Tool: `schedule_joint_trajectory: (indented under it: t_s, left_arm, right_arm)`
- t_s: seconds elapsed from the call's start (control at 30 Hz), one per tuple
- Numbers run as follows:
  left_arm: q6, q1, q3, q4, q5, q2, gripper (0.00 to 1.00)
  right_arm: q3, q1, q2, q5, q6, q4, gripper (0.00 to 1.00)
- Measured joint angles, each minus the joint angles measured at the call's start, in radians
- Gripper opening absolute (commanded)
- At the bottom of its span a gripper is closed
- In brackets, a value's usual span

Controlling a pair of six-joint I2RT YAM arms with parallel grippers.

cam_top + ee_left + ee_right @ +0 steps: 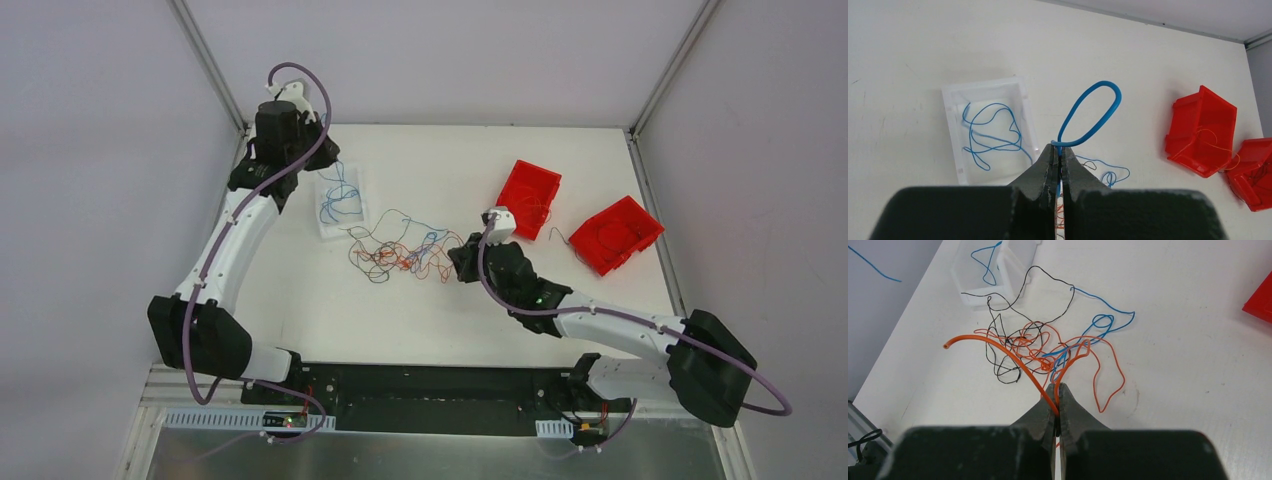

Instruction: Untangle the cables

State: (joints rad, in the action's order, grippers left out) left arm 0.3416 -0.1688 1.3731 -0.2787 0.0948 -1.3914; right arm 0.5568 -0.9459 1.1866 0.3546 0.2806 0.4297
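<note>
White table (330, 320) between grey walls carries the cables (405, 252), a loose knot of thin black, orange and blue strands lying near the middle of the table. A clear tray (326, 226) sits just beyond the knot toward the far left corner, with several blue strands curled inside it. Two red bins (528, 190) stand side by side toward the far right corner, and thin orange strands show inside them.

The left claw (1059, 147) is over the far left part of the table with its jaws pinched together on a blue cable (1098, 107), which rises from the fingertips in a narrow loop. The right claw (1057, 390) is at the right side of the knot, its jaws closed tight on an orange cable (998, 347). One end of that cable arcs up and away to the left, and the rest runs forward into the tangle.
</note>
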Motion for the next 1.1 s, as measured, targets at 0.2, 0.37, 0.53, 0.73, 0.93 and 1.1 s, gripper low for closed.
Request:
schedule_joint_trajectory:
  t_s: [0.2,0.37,0.53,0.73,0.93,1.1]
  left_arm:
    - [-0.015,0.0,0.0,0.013,0.0,-0.051,0.0]
    - [-0.024,0.007,-0.002,0.013,0.0,-0.148,0.0]
    - [-0.024,0.037,0.002,0.038,0.007,-0.264,0.0]
    - [-0.057,0.072,0.102,0.048,0.0,-0.462,0.0]
    - [-0.097,0.085,0.262,0.065,0.013,-0.63,0.0]
    - [-0.097,0.085,0.301,0.07,0.026,-0.64,0.0]
  right_arm:
    - [-0.002,0.0,-0.029,-0.023,0.004,-0.046,0.0]
    - [-0.002,0.0,-0.039,-0.027,0.003,-0.08,0.0]
    - [-0.002,0.0,-0.05,-0.029,0.0,-0.099,0.0]
    - [0.018,0.0,-0.056,-0.036,-0.015,-0.159,0.0]
    - [0.045,0.0,-0.092,-0.042,-0.035,-0.206,0.0]
    - [0.045,0.0,-0.103,-0.039,-0.05,-0.219,0.0]
